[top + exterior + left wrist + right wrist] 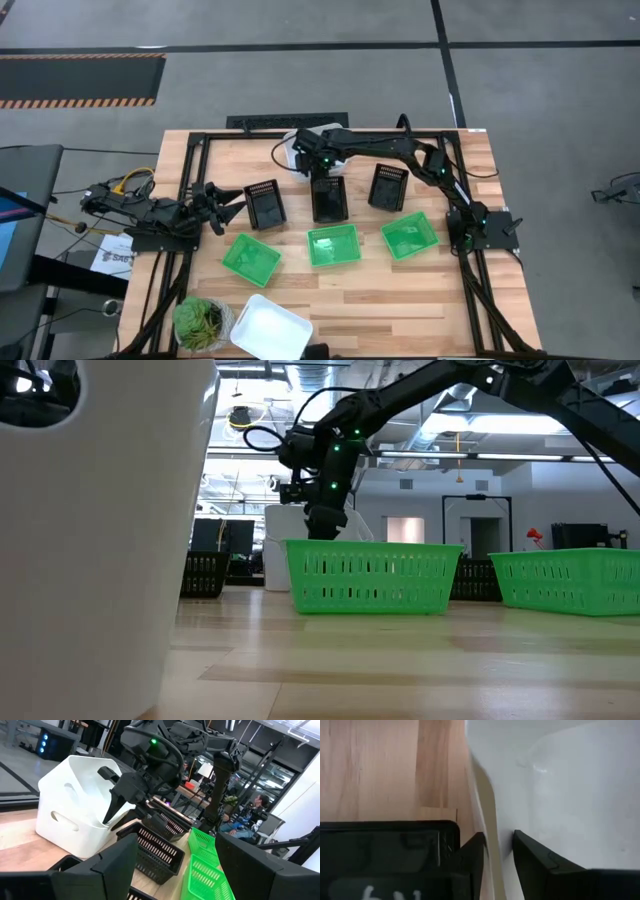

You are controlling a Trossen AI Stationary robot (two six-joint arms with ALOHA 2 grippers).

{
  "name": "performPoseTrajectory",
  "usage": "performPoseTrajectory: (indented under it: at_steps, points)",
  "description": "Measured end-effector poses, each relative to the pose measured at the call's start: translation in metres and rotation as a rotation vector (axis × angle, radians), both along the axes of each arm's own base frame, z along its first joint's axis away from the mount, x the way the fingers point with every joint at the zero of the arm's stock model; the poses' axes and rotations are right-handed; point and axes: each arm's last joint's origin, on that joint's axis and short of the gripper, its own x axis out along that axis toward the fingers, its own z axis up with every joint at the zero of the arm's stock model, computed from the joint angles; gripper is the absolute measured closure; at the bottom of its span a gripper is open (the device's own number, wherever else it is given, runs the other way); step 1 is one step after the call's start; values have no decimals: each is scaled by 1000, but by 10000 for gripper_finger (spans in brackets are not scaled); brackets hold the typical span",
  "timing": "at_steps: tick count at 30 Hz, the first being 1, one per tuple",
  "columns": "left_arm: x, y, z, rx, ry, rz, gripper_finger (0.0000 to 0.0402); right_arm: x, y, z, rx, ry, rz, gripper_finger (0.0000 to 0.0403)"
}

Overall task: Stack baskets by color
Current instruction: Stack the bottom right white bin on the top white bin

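The right tool (497,852) is at the far edge of the counter (350,290), its fingers (470,860) either side of the rim of a white basket (560,785), one inside and one outside; it is closing on that wall. In the high view the arm hides most of this basket, which sits just behind the middle black basket (329,198). Another white basket (271,327) lies at the near edge beside the plant (203,322), well apart.

To do this step well, get a firm grip on the thin wall, lift straight up to clear the black baskets, carry it level over the green baskets (333,245), and lower it squarely into the near white one.

The left tool (222,208) waits, fingers apart, beside the left black basket (265,204).
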Motion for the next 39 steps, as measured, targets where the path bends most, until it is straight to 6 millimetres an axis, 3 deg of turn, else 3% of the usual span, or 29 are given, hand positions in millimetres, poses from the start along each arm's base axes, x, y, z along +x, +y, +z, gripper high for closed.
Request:
performPoseTrajectory:
  at_steps: [8, 20, 28, 33, 39]
  points:
    - [0, 0, 0, 0, 1, 0, 145, -1, 1, 2, -14, 15, 30, 306]
    - [0, 0, 0, -5, -2, -7, 145, 2, -2, 26, -36, -13, 37, 317]
    - [0, 0, 0, -5, -2, -8, 145, 2, 0, 26, -48, 1, 43, 393]
    - [0, 0, 0, -5, -2, -8, 145, 2, 0, 26, -47, -3, 32, 374]
    - [0, 0, 0, -5, -2, -7, 145, 4, 3, 26, -102, 19, 35, 395]
